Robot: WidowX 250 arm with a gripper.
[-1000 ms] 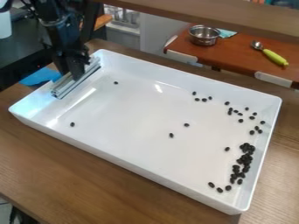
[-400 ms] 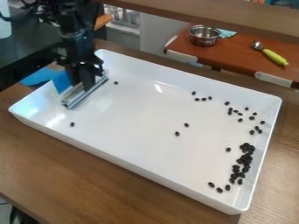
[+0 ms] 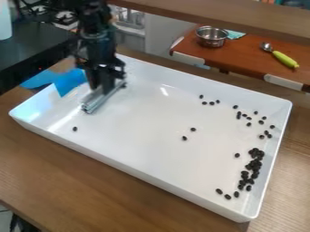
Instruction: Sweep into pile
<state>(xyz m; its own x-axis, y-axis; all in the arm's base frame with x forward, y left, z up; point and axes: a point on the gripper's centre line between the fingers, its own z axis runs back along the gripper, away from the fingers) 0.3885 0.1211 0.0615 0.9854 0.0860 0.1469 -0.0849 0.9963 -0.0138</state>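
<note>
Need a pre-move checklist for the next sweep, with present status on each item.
1. Metal bar at the end effector: ok.
2. Grip secure: cannot tell.
3. Bar inside the white tray: ok, toward the left end in the view.
4. Bar flush with tray floor: cannot tell.
5. Dense cluster formed: ok, near the tray's right wall in the view.
6. All black pieces in one pile: not ok; strays include the lone left piece and the mid-tray pair.
</note>
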